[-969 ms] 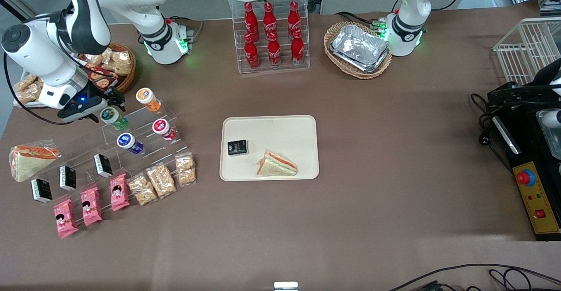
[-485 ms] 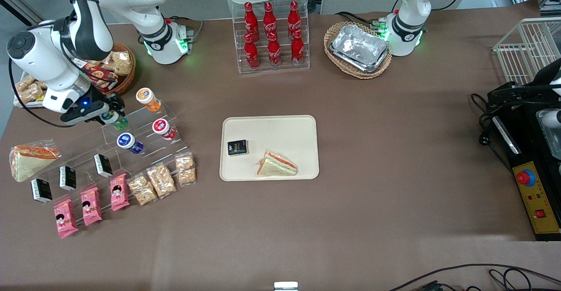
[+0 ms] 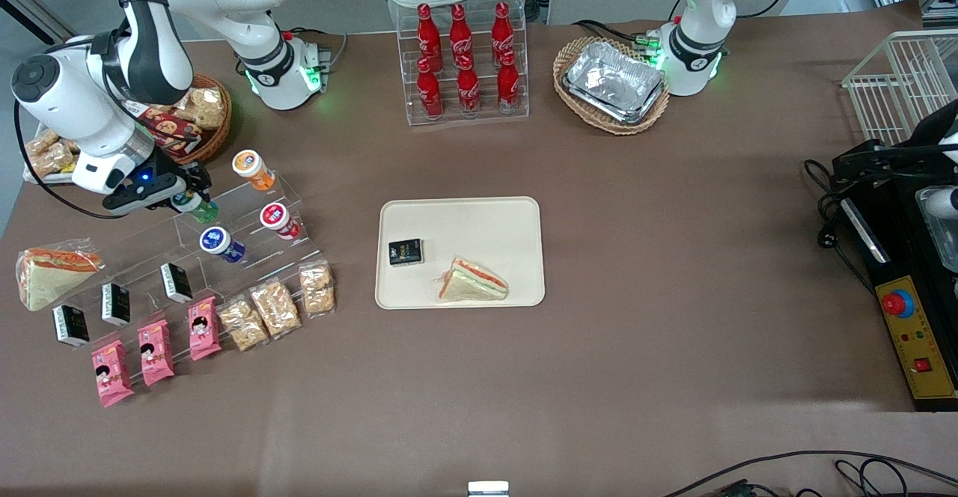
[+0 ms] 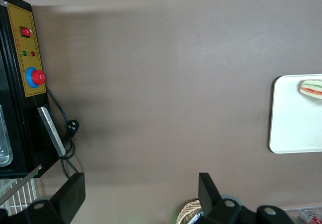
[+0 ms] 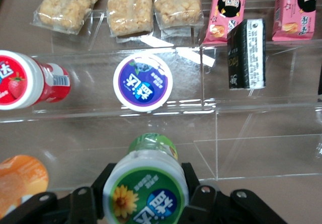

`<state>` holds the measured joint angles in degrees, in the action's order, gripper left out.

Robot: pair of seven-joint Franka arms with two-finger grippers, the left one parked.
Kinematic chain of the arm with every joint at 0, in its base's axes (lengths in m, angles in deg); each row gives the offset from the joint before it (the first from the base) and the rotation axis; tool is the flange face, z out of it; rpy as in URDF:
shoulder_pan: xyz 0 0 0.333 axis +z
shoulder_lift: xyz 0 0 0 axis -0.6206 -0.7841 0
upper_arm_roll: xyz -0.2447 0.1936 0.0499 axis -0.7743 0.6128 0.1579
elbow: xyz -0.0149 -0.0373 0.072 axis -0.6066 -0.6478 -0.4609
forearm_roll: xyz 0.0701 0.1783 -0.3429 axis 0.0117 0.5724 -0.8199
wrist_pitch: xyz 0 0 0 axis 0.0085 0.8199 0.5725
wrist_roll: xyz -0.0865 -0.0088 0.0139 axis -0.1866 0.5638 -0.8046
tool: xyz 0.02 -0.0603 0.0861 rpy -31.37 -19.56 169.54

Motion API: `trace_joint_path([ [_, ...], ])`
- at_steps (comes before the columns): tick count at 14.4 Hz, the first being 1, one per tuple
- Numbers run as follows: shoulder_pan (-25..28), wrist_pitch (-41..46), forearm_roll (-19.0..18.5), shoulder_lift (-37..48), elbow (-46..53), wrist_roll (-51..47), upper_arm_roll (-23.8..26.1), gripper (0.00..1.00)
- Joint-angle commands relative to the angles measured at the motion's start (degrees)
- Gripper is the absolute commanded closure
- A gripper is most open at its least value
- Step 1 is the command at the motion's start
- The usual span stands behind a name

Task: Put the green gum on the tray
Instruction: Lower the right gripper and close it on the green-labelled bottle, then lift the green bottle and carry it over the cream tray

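I see the green gum (image 5: pixel 145 191): translucent green body, white lid, green label with a yellow flower and white characters I can't read; it sits on the clear acrylic stand (image 3: pixel 247 231) at the working arm's end of the desk (image 3: pixel 673 257); tool (image 3: pixel 179 196) closed around its lid; cream tray (image 3: pixel 460 216) well apart.

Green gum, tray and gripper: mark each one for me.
green gum (image 5: pixel 145 195): right wrist view, on its white lid.
tray (image 3: pixel 479 220): front view, on bare floor.
gripper (image 5: pixel 146 194): right wrist view, between fingertips, around the gum.
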<state>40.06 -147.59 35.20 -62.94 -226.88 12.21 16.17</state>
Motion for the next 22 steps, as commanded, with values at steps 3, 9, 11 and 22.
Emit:
trace_joint_path([
  [3,0.5,20.6,-0.5,-0.6,16.0,-1.4,0.8,0.72],
  [9,0.5,44.6,0.0,-1.1,34.8,-8.2,5.0,0.71],
  [11,1.2,48.2,1.1,-1.3,37.9,-12.5,6.4,0.71],
  [22,11.9,39.6,10.8,-8.8,42.7,-61.1,23.8,0.71],
])
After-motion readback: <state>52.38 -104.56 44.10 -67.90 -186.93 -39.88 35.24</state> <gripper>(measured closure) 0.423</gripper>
